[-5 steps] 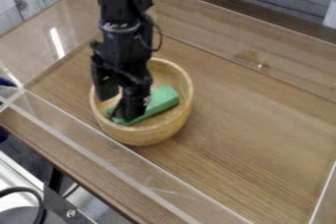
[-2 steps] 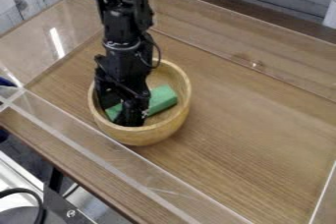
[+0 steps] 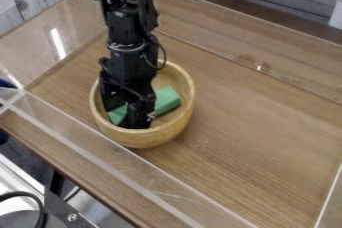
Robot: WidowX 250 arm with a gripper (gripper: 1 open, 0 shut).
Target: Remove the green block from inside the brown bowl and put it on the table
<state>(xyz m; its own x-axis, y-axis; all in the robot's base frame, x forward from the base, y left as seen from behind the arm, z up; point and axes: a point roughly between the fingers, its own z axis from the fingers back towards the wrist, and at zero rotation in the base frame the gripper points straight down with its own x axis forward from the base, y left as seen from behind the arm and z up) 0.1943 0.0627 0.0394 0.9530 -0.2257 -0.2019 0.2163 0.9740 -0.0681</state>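
Wooden table (image 3: 254, 132) held the brown bowl (image 3: 181, 122) at frame centre-left; gripper (image 3: 130, 107), jaws apart, straddled the green block (image 3: 163, 101), needing closure.

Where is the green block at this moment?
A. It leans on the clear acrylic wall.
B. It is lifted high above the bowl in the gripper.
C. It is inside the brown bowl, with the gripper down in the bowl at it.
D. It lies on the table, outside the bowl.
C: the green block lies inside the brown bowl, and the gripper reaches down into the bowl over the block's left part.
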